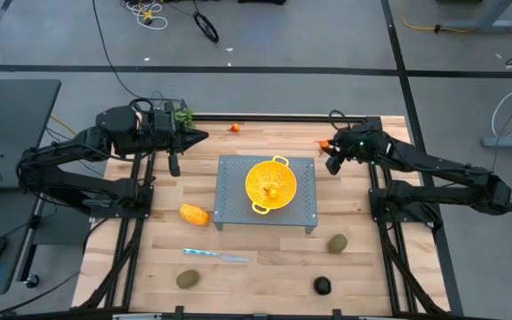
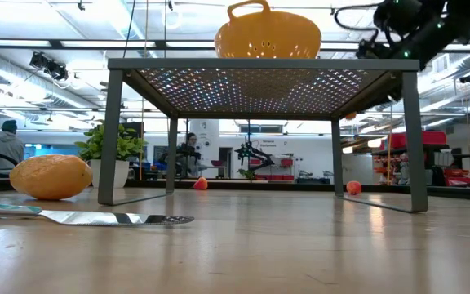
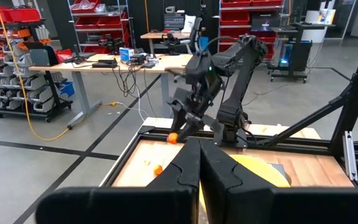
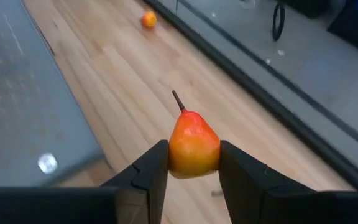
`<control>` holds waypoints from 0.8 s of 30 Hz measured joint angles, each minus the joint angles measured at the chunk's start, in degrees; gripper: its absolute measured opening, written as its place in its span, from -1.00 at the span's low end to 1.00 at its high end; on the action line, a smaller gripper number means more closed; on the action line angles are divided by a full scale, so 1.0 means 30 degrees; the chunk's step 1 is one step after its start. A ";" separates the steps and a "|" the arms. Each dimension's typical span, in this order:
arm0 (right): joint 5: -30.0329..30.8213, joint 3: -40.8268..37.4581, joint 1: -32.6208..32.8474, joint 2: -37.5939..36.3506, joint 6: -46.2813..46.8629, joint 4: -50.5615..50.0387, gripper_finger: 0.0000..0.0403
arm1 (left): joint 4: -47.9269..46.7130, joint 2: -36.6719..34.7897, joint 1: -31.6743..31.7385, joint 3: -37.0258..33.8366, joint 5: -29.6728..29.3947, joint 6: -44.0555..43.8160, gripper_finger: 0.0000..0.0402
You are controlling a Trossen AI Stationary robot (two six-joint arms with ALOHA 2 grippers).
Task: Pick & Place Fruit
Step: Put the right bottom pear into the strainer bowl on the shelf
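**Right arm carries a small pear-shaped fruit toward the colander**

The right gripper (image 4: 193,163) pinches a tiny orange-red fruit with a stem (image 4: 193,149), its two fingers pressed on either flank so the stem points away from the wrist. In the high view this gripper (image 1: 332,153) sits right of centre, near the far edge of the table, just beside the upper-right corner of the grey perforated stand (image 1: 305,213). Judging by the grip and the height seen in the low view, the fruit is raised clear of the wood so it can pass over the stand to the container.

The yellow colander (image 1: 270,185) stands on that stand at the middle of the frame and holds at least one small orange fruit (image 1: 273,192).

Other fruit lies loose on the wooden table (image 1: 256,284): a yellow-orange oblong fruit (image 1: 194,214) left of the stand, a brownish-green oval (image 1: 338,243) at lower right, another (image 1: 187,279) at lower left, a blackish round one (image 1: 323,285) near the bottom, and a tiny orange ball (image 1: 235,127) at the top edge. A knife (image 1: 216,256) lies below the stand.

The left gripper (image 1: 199,136) waits at upper left, jaws pressed together and empty, beside a leafy bunch (image 1: 183,114).
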 joint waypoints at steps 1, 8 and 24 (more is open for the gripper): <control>0.0003 0.0287 0.0000 -0.0005 -0.0141 0.0037 -0.34 | 0.0000 0.0000 0.0007 0.0000 0.0004 0.0000 -0.98; 0.0201 0.2024 -0.0022 0.0003 -0.0893 0.0005 -0.34 | 0.0000 0.0000 0.0003 0.0000 0.0004 0.0000 -0.98; 0.0186 0.3325 -0.0022 0.0003 -0.1885 -0.0003 -0.34 | -0.0007 0.0000 0.0007 0.0000 -0.0001 0.0000 -0.98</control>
